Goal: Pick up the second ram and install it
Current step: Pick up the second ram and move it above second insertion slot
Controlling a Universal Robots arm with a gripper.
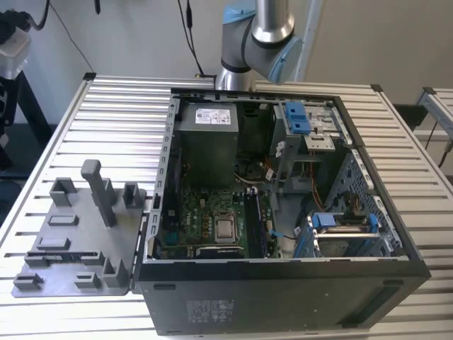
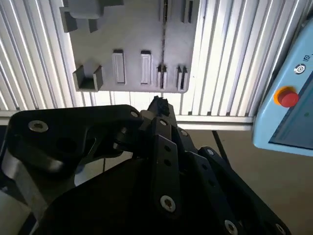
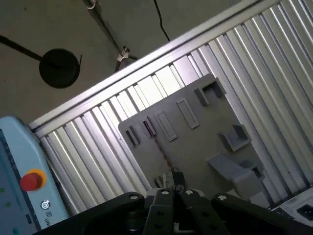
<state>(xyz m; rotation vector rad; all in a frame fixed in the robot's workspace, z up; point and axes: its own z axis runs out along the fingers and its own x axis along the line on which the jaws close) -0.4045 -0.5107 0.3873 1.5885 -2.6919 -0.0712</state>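
Two narrow dark slots (image 2: 161,76) are sitting at one edge of the grey tray (image 2: 127,29) in the second wrist view. The memory stick is standing in one of them. In both wrist views the gripper (image 2: 159,105) is hanging well above the desk (image 2: 230,58) near its rim, its fingertips lying together with nothing visible between them. The tray is lying ahead of and below the gripper, and the slots' long axis is running along the desk's slats. In the exterior view, the tray is resting to the exterior view's left of the open computer case (image 1: 283,297), with the arm (image 1: 269,21) rising behind the case.
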